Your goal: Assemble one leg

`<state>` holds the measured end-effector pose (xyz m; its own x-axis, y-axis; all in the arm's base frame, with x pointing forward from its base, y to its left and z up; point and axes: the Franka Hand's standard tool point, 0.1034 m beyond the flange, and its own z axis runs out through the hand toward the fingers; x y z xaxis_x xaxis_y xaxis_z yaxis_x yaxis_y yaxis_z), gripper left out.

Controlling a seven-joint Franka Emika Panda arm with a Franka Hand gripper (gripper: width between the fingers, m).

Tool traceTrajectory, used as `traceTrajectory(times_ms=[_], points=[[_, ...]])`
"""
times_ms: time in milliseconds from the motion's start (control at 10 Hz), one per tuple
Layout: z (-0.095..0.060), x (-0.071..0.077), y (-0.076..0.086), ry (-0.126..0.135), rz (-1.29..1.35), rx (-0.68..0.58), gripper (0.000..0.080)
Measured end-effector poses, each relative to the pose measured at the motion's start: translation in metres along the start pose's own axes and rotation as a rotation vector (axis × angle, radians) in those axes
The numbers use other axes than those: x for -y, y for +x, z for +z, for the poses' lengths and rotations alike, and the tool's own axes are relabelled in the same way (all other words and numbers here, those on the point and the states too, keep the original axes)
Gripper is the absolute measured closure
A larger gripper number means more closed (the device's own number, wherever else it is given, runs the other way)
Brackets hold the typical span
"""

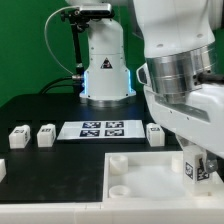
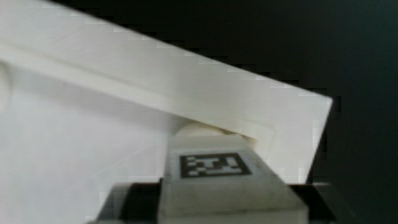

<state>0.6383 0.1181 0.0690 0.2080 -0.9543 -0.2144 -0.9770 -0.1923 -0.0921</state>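
Note:
My gripper (image 1: pixel 199 172) is shut on a leg (image 1: pixel 190 169), a small white post with a marker tag, and holds it over the right side of the white square tray (image 1: pixel 140 175). In the wrist view the leg (image 2: pixel 217 165) sits between my fingers (image 2: pixel 139 200), its far end at the tray's corner beside the raised rim (image 2: pixel 178 85). Three more legs lie on the black table: two at the exterior view's left (image 1: pixel 18 137) (image 1: pixel 45 134) and one right of the marker board (image 1: pixel 154 133).
The marker board (image 1: pixel 99 129) lies flat mid-table. The arm's white base (image 1: pixel 105 70) stands behind it. The tray shows a round corner socket (image 1: pixel 118 159). My arm's large body (image 1: pixel 185 70) fills the upper right of the exterior view.

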Motion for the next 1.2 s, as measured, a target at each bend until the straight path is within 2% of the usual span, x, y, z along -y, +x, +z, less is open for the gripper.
traceTrajectory(times_ms=[100,300,400,500,600,700,800,1000,1100,1200], points=[[0.0006,0.0008,-0.0011,0.009,0.155,0.011,0.0503],[0.0018,0.0004,-0.0036,0.01,0.161,0.009,0.0503],[0.0018,0.0004,-0.0037,0.01,0.107,0.009,0.0413],[0.0025,-0.0009,-0.0035,0.007,-0.01,0.006,0.0413],[0.0023,-0.0034,-0.0043,-0.018,-0.249,0.005,0.0218],[-0.0004,-0.0051,-0.0091,-0.075,-0.529,-0.009,0.0169],[-0.0012,-0.0017,-0.0089,-0.053,-0.604,-0.02,0.0169],[-0.0005,-0.0023,-0.0067,-0.058,-0.813,-0.015,0.0154],[-0.0005,-0.0026,-0.0045,-0.067,-0.966,-0.02,0.015],[-0.001,-0.0017,0.0004,-0.095,-1.174,-0.051,0.015]])
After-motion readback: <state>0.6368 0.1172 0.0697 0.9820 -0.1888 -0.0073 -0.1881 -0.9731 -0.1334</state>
